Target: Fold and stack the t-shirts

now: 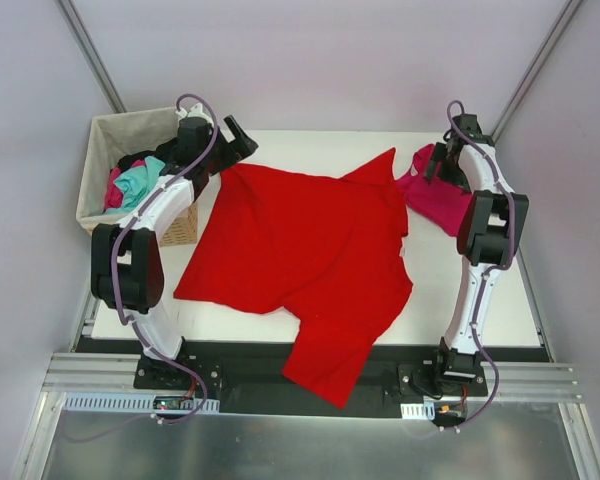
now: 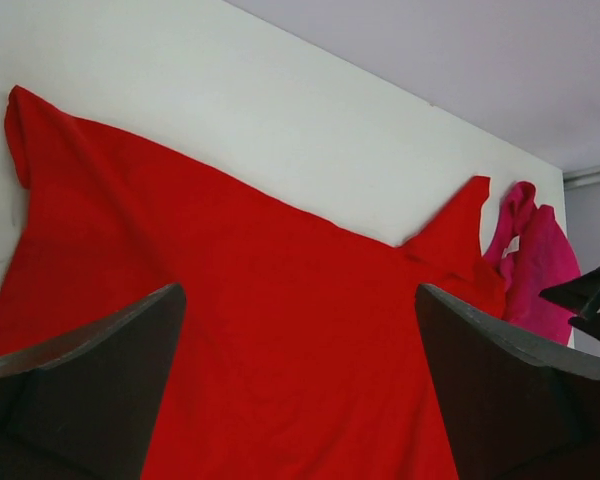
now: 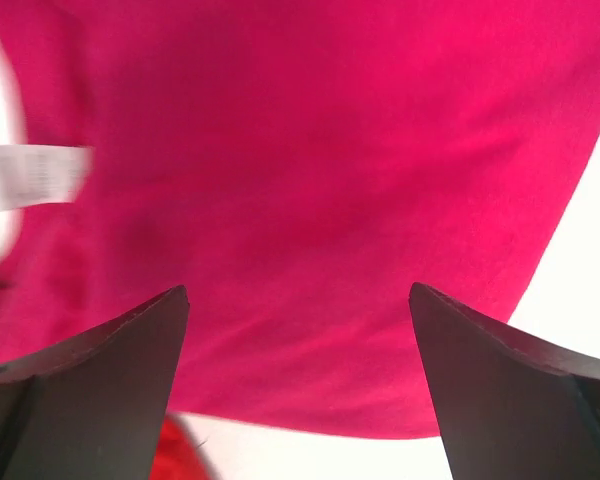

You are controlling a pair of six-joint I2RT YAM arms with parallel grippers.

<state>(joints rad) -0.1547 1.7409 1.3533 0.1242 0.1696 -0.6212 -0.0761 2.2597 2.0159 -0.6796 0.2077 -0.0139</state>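
Only the right wrist view catches the white neck label on the magenta-pink t-shirt, too blurred to read. The left end effector and the right end effector both gape, released, grasping nothing. The red t-shirt sprawls mid-bench, one part overhanging the near edge. The pink one lies far right, with open bench on its near side.

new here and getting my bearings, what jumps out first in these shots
A bright red t-shirt lies spread across the middle of the white table, one end hanging over the near edge. A smaller magenta-pink t-shirt sits bunched at the far right, under the open right gripper, and a basket of clothes stands far left.
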